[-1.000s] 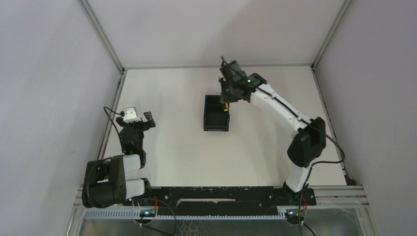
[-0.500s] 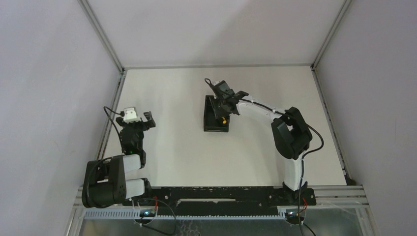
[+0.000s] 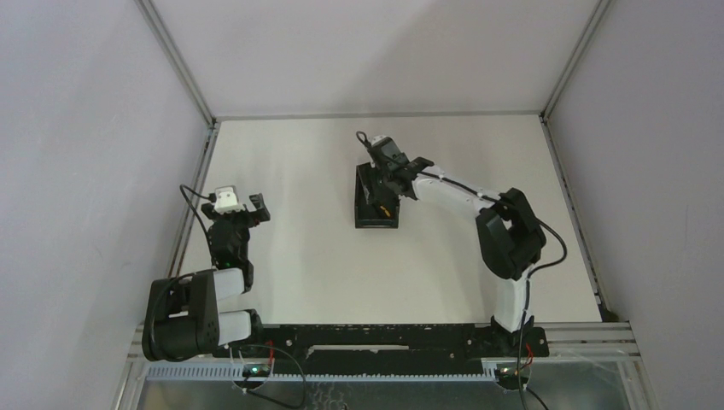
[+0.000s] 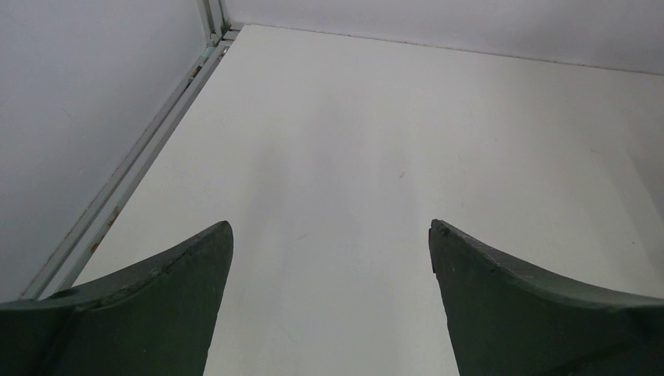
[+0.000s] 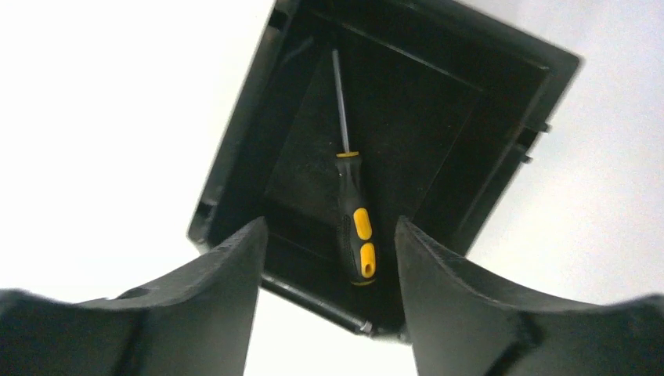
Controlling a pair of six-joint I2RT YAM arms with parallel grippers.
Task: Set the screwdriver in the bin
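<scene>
Right gripper (image 5: 330, 229) hangs just above the near end of the small black rectangular open-top plastic bin (image 5: 239, 149), its dark matte fingers spread wide and holding nothing. The slim screwdriver (image 5: 349, 168), with a thin dark metal shaft and a black-and-yellow handle, lies free on the bin's floor. Its shaft points toward the far wall and its butt is near the near wall. The job looks all but done, and what is left is probably a clean retreat. Rise straight up with the jaws wide, so neither finger clips the raised rim or nudges the handle. The bin seems to be light moulded plastic and might skid on the smooth white tabletop (image 5: 102, 117) if it were caught. The rounded, glossy handle could roll, though the walls would contain it. Left gripper (image 4: 330, 227) is open wide over bare tabletop, well apart from the bin.
</scene>
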